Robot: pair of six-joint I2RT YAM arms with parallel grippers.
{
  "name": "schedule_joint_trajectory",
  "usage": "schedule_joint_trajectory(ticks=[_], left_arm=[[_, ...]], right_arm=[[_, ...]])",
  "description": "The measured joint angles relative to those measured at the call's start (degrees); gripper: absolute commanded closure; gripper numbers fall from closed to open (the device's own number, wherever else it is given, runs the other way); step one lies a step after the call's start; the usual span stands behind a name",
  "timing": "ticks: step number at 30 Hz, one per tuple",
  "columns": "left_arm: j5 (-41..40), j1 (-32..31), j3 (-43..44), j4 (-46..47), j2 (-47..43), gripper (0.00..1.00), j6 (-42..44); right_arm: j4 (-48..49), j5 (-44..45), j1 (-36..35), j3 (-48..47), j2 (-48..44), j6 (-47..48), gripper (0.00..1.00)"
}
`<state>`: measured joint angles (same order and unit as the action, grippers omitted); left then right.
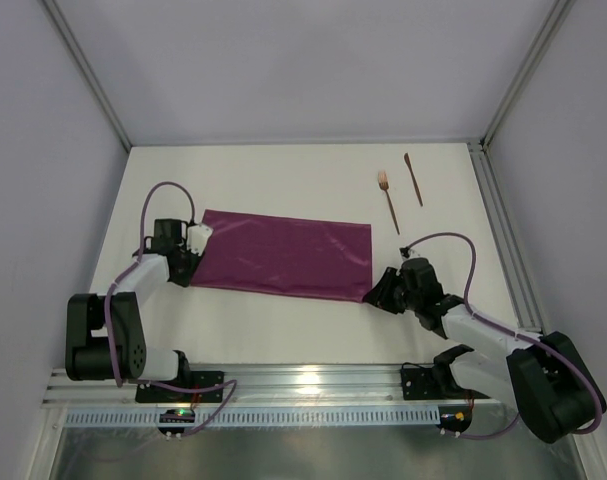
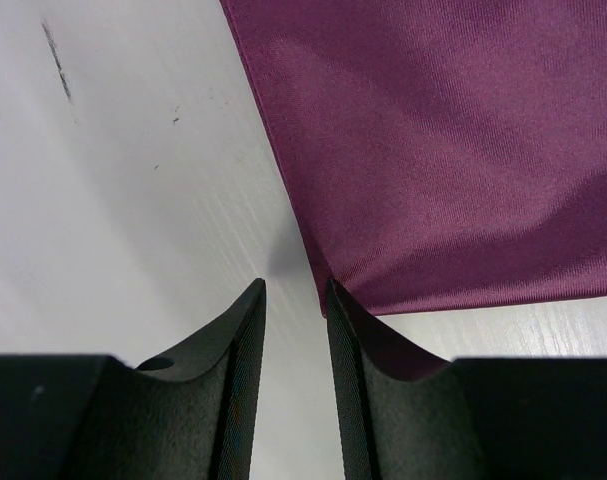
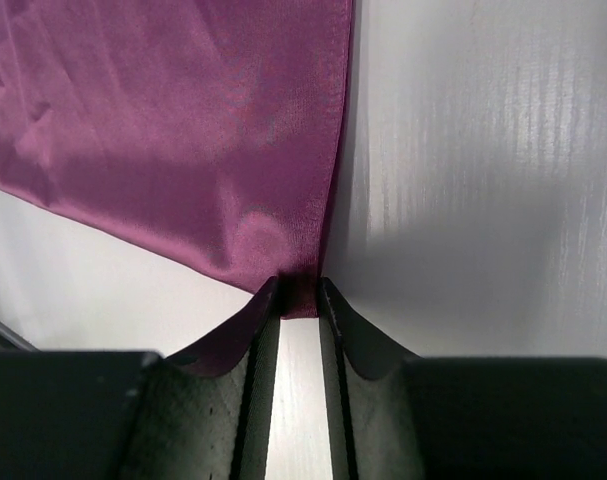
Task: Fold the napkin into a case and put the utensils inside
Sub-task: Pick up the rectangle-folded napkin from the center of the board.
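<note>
Squarely mid-table [image 1: 283, 335], the napkin [image 1: 283, 255] lies flat as a wide oblong. The left gripper [image 2: 295, 290] sits at a left corner with its jaws clearly apart, the cloth's tip resting against one finger. The right gripper [image 3: 298, 285] has its jaws only narrowly parted, with the near-right corner lying between the tips. Beyond the far-right corner, apart from the cloth, the fork [image 1: 388, 200] and knife [image 1: 413, 180] lie side by side.

Right gripper [image 3: 299, 292] stood with jaws narrowly parted, one corner of the napkin [image 3: 173, 120] lying between its tips. The magenta cloth spread flat up and to the left, and bare white tabletop [image 3: 483, 150] bordered its straight right edge.
</note>
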<state>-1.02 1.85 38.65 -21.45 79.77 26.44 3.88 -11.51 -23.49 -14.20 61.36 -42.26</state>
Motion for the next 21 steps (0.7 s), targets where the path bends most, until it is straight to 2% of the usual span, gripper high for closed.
schedule_joint_trajectory(ticks=[4,7,16,18,21], left_arm=[[0.0,0.0,0.0,-0.2,-0.1,0.67,0.0],[0.8,0.0,-0.1,-1.1,-0.5,0.67,0.0],[7.5,0.0,3.7,-13.0,-8.6,0.62,-0.8],[8.2,0.0,5.6,-14.5,-10.0,0.59,-1.0],[8.6,0.0,7.6,-15.4,-11.2,0.6,-1.8]], right_arm=[[-0.2,0.5,0.0,0.0,0.3,-0.1,0.9],[-0.5,1.1,0.0,-0.6,1.2,0.3,0.96],[-9.0,4.2,0.0,-8.0,2.6,7.2,0.96],[-10.9,5.0,0.0,-9.4,2.6,9.0,0.96],[-14.7,6.3,0.0,-12.2,3.3,12.4,0.96]])
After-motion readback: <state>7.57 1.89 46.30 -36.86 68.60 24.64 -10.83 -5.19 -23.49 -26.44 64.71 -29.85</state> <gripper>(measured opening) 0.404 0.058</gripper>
